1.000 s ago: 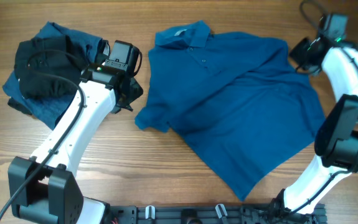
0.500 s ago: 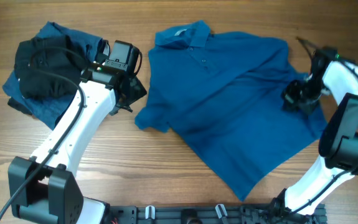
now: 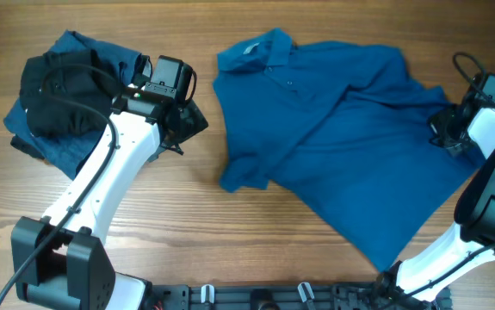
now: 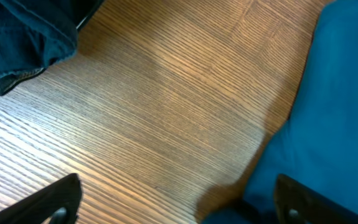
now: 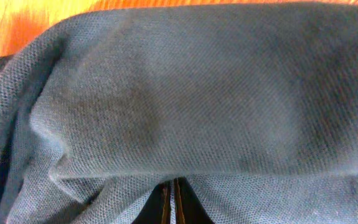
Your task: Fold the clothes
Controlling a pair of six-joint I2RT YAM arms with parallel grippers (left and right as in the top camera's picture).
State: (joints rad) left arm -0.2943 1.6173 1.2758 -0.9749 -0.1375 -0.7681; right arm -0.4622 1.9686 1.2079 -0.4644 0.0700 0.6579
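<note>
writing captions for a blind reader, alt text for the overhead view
A large mid-blue short-sleeved polo shirt lies spread on a wooden table, the right arm with jaws at its right edge. The left arm reaches between it and a pile of black and navy-blue garments.

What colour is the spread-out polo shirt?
The polo shirt is plain mid-blue; the overhead view shows it best.

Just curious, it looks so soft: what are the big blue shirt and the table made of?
The polo shirt looks like matte knit, probably cotton piqué: the right wrist view shows a fine pitted texture and soft folds. The table looks like wood or wood-look laminate, with straight grain and slight sheen; which one cannot be told.
</note>
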